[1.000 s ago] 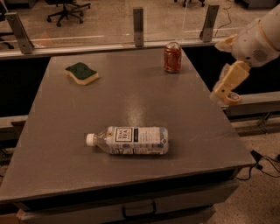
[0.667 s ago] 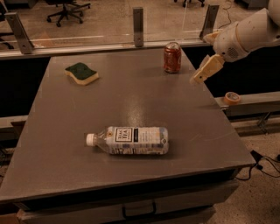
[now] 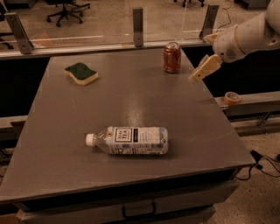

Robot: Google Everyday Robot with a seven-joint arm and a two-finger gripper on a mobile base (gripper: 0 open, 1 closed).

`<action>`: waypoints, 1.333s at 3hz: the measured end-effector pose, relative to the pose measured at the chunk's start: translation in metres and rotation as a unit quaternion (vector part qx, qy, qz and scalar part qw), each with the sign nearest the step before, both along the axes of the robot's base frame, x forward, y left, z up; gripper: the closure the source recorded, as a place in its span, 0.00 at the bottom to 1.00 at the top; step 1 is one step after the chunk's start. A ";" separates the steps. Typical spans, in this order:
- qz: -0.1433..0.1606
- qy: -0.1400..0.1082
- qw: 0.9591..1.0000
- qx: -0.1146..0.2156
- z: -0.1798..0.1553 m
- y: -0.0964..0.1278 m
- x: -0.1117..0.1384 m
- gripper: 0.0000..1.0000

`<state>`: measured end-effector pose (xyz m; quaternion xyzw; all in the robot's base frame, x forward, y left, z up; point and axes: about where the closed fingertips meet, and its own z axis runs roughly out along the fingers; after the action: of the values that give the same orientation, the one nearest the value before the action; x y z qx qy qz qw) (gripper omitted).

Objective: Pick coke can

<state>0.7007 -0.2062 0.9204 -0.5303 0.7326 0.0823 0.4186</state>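
**While the gripper point(image 3: 196, 76) hangs by the right edge, the can point(image 3: 172, 57) stands at the back**

Since I'm right next to this thing, quick rundown. The can is upright at the far edge of the table point(image 3: 131, 94), right of middle, just in front of the glass rail. It's red-orange with a silver top, and I can't read the print on it. The gripper is in the air just right of the can, lower in my view and not touching it, angled down and left off a white arm. Can't tell whether it's spread or closed from where I am.

A clear bottle point(image 3: 131, 140) with a white cap lies on its side near the front, cap pointing left, well apart from the can. Its white label has a dark block that looks like it says "TEA"; the rest is too small to read. A sponge point(image 3: 81, 73), green on top and yellow below, lies at the far left, also well away from the can.

The tabletop is plain grey with a dull shine, and there's a drawer handle point(image 3: 139, 210) under the front. A tape roll point(image 3: 231, 97) sits on a ledge off to the right. Behind the glass is a pale floor with an office chair point(image 3: 65, 6), and cables point(image 3: 262, 159) lie on the floor at right.
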 end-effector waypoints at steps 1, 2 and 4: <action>-0.020 -0.021 0.998 0.050 -0.016 -0.009 0.046 0.00; -0.031 -0.018 0.993 0.110 -0.037 -0.001 0.082 0.00; -0.037 0.017 0.980 0.196 -0.052 0.045 0.104 0.00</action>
<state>0.8049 -0.1609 0.8680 -0.4093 0.7285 0.2178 0.5044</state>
